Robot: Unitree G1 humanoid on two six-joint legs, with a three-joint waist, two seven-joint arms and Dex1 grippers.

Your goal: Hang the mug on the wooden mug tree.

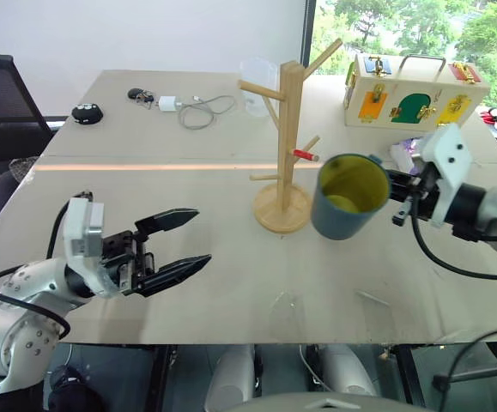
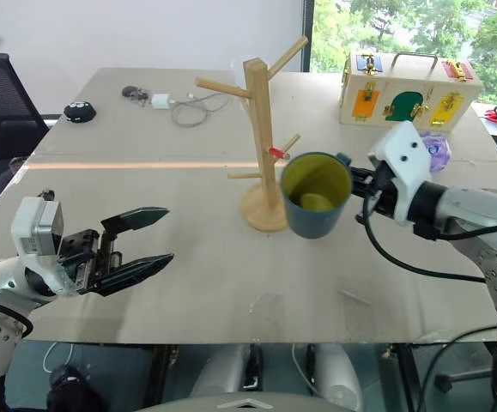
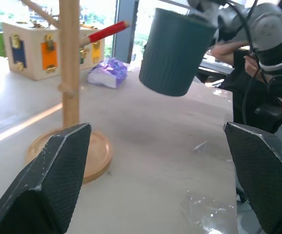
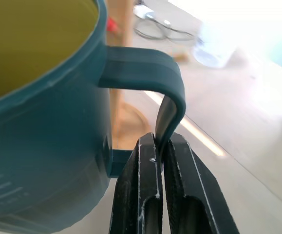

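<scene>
While the right gripper (image 4: pixel 159 161) pinches its handle at centre right, the mug (image 1: pixel 348 196) hangs tilted beside the wooden mug tree (image 1: pixel 286 137), and the left gripper (image 1: pixel 182 242) gapes at lower left.

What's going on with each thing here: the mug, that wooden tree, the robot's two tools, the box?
Mug: lifted off the table, tipped, held by its handle.
Tree: upright, no mug on its pegs.
Right tool: shut on the mug's handle.
Left tool: open, empty.
Box: closed.

The right gripper (image 4: pixel 159 146) is clamped on the handle of the mug (image 4: pixel 38 122). The wooden mug tree (image 4: pixel 123 73) stands behind, with a cable (image 4: pixel 160 30) beyond.
</scene>
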